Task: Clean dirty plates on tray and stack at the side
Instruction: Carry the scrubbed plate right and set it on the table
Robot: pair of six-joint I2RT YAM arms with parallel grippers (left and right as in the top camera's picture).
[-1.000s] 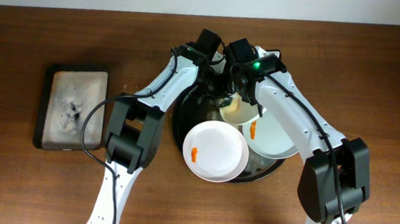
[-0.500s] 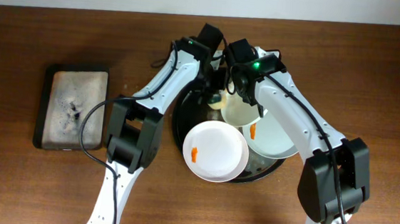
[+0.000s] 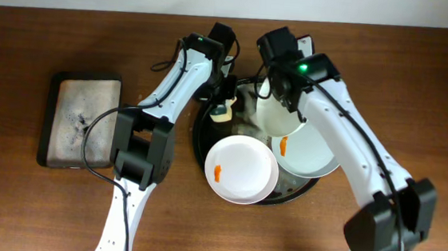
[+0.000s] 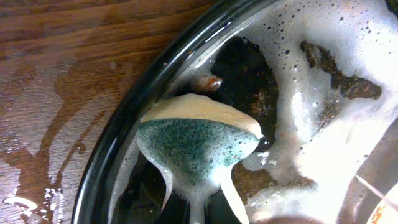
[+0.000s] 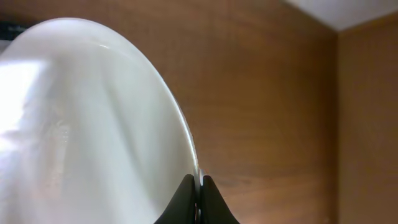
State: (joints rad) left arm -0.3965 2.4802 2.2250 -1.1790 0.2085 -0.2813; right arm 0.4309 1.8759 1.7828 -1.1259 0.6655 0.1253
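Right fingers (image 5: 181, 200) pinch plate (image 5: 93, 124) rim — sponge (image 4: 196, 146) by tray (image 4: 146, 93) rim.

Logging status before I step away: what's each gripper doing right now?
Left gripper: closed on the folded green-and-cream sponge.
Right gripper: closed on the rim of a round white plate.
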